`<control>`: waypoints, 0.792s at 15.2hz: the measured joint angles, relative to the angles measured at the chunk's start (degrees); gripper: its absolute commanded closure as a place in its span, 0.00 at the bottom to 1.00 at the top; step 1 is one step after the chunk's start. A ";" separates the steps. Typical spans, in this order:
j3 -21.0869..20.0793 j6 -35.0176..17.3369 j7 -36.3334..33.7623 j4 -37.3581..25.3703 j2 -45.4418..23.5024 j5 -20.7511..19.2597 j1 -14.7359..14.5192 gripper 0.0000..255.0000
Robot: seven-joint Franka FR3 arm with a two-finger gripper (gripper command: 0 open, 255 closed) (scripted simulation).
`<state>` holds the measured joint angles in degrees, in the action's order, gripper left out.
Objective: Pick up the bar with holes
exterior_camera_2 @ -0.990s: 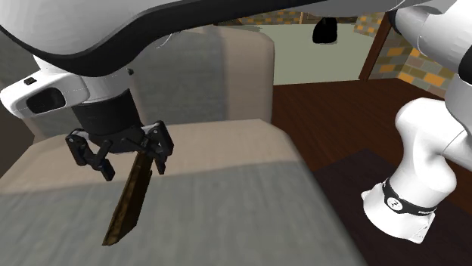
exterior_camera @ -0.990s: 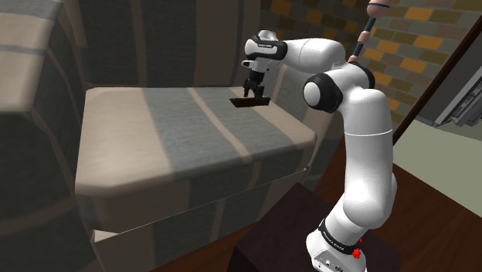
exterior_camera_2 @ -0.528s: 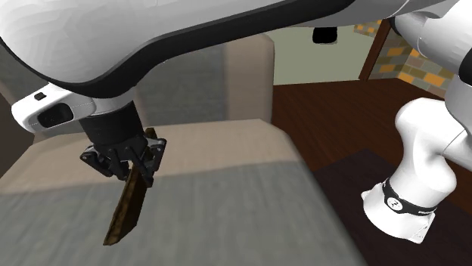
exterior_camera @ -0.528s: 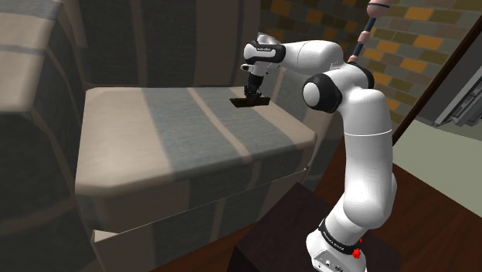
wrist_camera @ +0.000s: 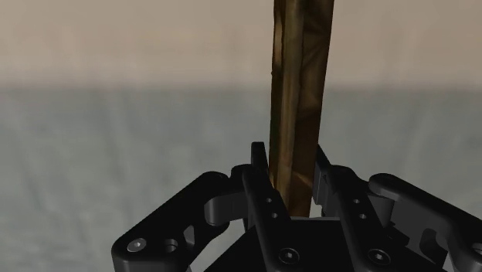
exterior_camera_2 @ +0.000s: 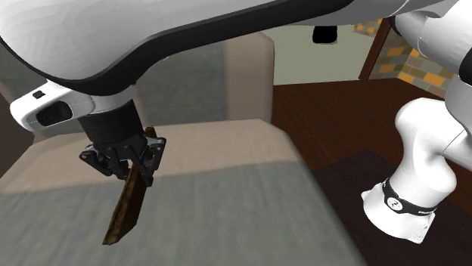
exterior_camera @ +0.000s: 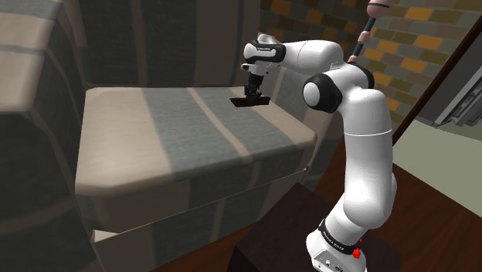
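Two black fingers point(wrist_camera: 259, 168) of the claw point(wrist_camera: 292, 171) are clenched on a brown, worn-looking bar point(wrist_camera: 301, 77), one pad on each long flank. No gap shows on either side in the wrist view. The grip sits near the middle, so the bar runs out on both sides of the claw. In the second exterior view it slopes away below the claw point(exterior_camera_2: 127, 168), and its far end seems to touch the striped grey and beige seat cushion point(exterior_camera_2: 227, 204) directly underneath. Its holes cannot be made out.

Judging from this, the grasp is made and the lift is the step in hand. Doing it well calls for a straight rise away from the cushion, slow at first. The free ends will lever against the pads and could swivel between them. A firm squeeze and a steady wrist should stop the far end dragging on the fabric or swinging. A hold near the middle balances well, and letting go to re-grip risks losing the bar altogether.

In the shoulder view the white arm point(exterior_camera: 359, 147) rises from its stand point(exterior_camera: 270, 239), well to the right of and below the claw point(exterior_camera: 252, 93). It folds at a high elbow and sends the forearm out roughly level over the cushion's point(exterior_camera: 170, 139) corner. The wrist bends downward, so the claw points at the cushion with the bar point(exterior_camera: 251, 102) just beneath it.
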<state>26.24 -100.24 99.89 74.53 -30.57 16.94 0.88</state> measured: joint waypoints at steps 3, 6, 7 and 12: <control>0.05 1.93 -0.27 -1.99 0.00 -0.08 0.27 1.00; 0.10 4.19 -0.53 -4.36 -0.03 -0.13 0.64 1.00; 0.12 4.83 -0.61 -4.96 0.01 -0.16 0.73 1.00; 0.07 9.24 -1.04 -10.52 -1.04 0.12 1.88 1.00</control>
<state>26.31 -91.00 98.85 64.00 -31.61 17.05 2.76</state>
